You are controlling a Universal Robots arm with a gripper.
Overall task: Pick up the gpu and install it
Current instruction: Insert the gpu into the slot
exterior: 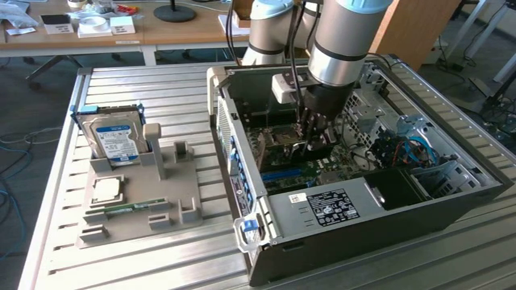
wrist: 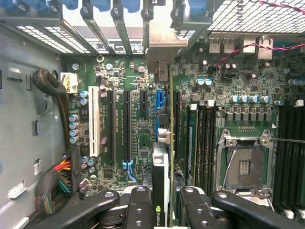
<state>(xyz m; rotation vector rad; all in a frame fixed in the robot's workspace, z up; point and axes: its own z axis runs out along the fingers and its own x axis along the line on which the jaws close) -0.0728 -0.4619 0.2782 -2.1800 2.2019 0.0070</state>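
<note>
The arm's black two-fingered gripper (wrist: pixel 164 204) is clamped on the gpu (wrist: pixel 161 164), a thin flat black expansion card. It appears edge-on in the wrist view, with one black finger (wrist: pixel 140 202) pressed on each face. The card stands upright on its long edge inside the open computer case (exterior: pixel 266 199), over the green motherboard (wrist: pixel 119 157). Its long silver metal bracket (wrist: pixel 162 43) points toward the row of rear slot openings in the case wall. The card's line runs along a long blue expansion slot (wrist: pixel 162 100), with two long black slots (wrist: pixel 126 124) and a white slot (wrist: pixel 94 121) to one side and the black memory slots (wrist: pixel 202 138) to the other. Whether its lower edge already sits in a slot I cannot tell.

Beyond the memory slots lies the square silver processor socket (wrist: pixel 245 167), open and bare. A bundle of coloured wires (wrist: pixel 62 171) runs along the grey case wall.

In the exterior view the gripper (exterior: pixel 316 136) reaches down into the case, which lies on its side on a slatted metal table (exterior: pixel 145 266). A silver power supply box with a black label (exterior: pixel 327 208) fills the near corner of the case. To the exterior view's left, well apart from the case, a grey plastic holder tray (exterior: pixel 181 193) carries a silver hard drive with a blue-white label (exterior: pixel 117 139) standing upright, a square silver processor chip (exterior: pixel 109 188) lying flat, and a narrow green memory stick (exterior: pixel 133 208).
</note>
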